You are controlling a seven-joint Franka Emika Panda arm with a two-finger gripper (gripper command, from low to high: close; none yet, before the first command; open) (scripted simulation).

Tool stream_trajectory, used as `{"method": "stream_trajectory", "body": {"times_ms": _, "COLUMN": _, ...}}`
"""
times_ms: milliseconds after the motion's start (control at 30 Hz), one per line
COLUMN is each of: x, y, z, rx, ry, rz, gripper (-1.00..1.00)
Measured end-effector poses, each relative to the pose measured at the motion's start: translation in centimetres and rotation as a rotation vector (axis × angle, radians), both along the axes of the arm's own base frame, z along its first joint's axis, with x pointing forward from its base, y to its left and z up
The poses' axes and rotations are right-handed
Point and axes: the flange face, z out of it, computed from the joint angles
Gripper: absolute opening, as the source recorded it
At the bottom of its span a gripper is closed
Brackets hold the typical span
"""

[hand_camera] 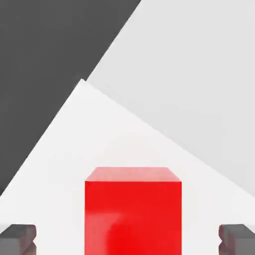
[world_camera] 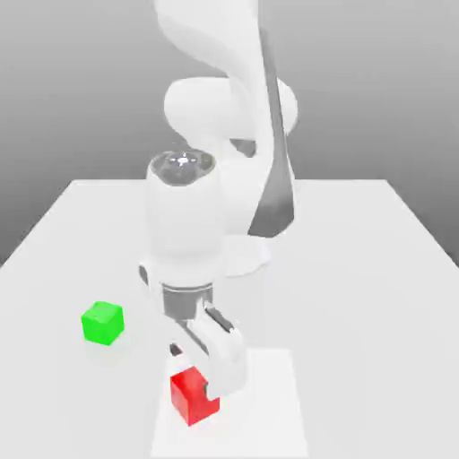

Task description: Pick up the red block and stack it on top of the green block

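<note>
Between the spread fingertips point(hand_camera: 19, 238) of the gripper point(world_camera: 203, 375) sits the red block point(hand_camera: 132, 211), so closing squarely on its side faces should grip cleanly.

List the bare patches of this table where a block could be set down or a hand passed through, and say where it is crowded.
Bare table runs along the exterior view's right, from the arm's base to the edge. More lies behind the green block, toward the far corner. It is crowded where the hand straddles the red block, with gaps either side before its fingers.

Arm bent low, hand point(world_camera: 204, 381) pointing down, fingers point(hand_camera: 19, 238) spread wide.
</note>
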Motion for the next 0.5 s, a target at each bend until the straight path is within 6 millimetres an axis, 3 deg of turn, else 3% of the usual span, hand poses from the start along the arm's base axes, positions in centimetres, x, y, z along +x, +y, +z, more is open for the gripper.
{"method": "stream_trajectory", "body": {"times_ms": 33, "x": -0.1, "y": 0.0, "z": -0.8, "rx": 0.0, "ry": 0.001, "rz": 0.0, "gripper": -1.0}}
{"method": "stream_trajectory", "body": {"times_ms": 267, "x": -0.1, "y": 0.0, "z": -0.8, "rx": -0.001, "ry": -0.001, "rz": 0.0, "gripper": -1.0}}
{"method": "stream_trajectory", "body": {"times_ms": 433, "x": 0.0, "y": 0.0, "z": 4.0, "rx": -0.001, "ry": -0.001, "rz": 0.0, "gripper": -1.0}}
{"method": "stream_trajectory", "body": {"times_ms": 467, "x": -0.5, "y": -0.9, "z": 4.9, "rx": -0.004, "ry": 0.001, "rz": -0.032, "gripper": -1.0}}
{"method": "stream_trajectory", "body": {"times_ms": 500, "x": -1.5, "y": -3.0, "z": 5.5, "rx": -0.009, "ry": 0.003, "rz": -0.108, "gripper": -1.0}}
